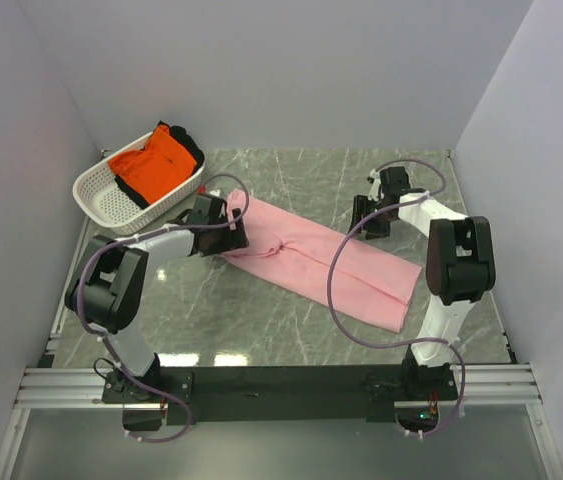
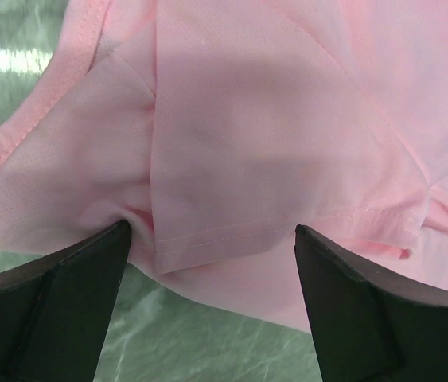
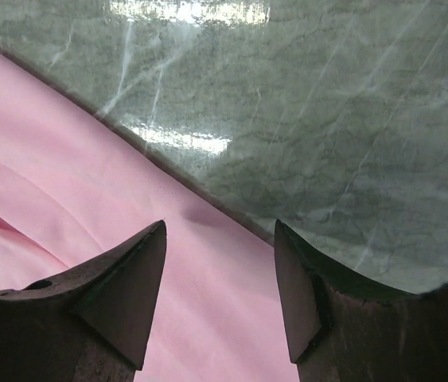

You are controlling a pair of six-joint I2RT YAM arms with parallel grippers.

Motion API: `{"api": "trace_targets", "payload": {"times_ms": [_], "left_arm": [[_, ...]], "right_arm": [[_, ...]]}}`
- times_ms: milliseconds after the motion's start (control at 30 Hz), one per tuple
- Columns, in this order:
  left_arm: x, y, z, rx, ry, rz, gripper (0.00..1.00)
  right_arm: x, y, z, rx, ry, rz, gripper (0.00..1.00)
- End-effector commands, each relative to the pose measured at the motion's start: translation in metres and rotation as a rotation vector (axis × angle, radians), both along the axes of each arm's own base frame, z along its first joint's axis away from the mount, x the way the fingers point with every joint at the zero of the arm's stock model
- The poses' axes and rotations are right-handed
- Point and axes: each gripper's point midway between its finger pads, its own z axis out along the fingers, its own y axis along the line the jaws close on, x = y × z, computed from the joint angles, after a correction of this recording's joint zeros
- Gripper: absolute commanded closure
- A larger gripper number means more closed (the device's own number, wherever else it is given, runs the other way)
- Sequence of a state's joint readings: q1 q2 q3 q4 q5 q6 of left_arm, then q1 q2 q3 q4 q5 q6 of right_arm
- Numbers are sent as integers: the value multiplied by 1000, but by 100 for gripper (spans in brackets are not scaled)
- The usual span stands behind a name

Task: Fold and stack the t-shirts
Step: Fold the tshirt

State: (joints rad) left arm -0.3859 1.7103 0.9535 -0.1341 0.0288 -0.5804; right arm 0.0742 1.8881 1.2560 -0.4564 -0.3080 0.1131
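The light pink t-shirt [image 1: 321,262] lies folded into a long strip, running diagonally across the table's middle. My left gripper [image 1: 229,228] is open at the strip's upper left end; in the left wrist view [image 2: 212,239] its jaws straddle a folded sleeve hem [image 2: 279,231]. My right gripper [image 1: 369,217] is open above the strip's far edge; in the right wrist view [image 3: 220,239] its jaws stand over the pink t-shirt [image 3: 64,199] near its edge. The bright orange t-shirt [image 1: 156,163] lies bunched in the basket.
The white perforated basket [image 1: 111,197] stands at the back left and also holds a black garment [image 1: 186,140]. The green marble table [image 1: 261,320] is walled on three sides. The arms' mounting rail [image 1: 281,385] runs along the near edge.
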Motion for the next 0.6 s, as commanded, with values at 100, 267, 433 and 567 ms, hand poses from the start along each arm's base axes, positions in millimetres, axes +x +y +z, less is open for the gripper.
{"api": "trace_targets", "payload": {"times_ms": [100, 267, 433, 567], "left_arm": [[8, 6, -20, 20, 80, -20, 8], [34, 6, -16, 28, 77, -18, 8], [64, 4, -13, 46, 70, -11, 8], [96, -6, -10, 44, 54, -9, 9]], "right_arm": [[-2, 6, -3, 12, 8, 21, 37], [-9, 7, -12, -11, 40, 18, 38], [-18, 10, -15, -14, 53, 9, 39], [-29, 8, -16, -27, 78, -24, 40]]}}
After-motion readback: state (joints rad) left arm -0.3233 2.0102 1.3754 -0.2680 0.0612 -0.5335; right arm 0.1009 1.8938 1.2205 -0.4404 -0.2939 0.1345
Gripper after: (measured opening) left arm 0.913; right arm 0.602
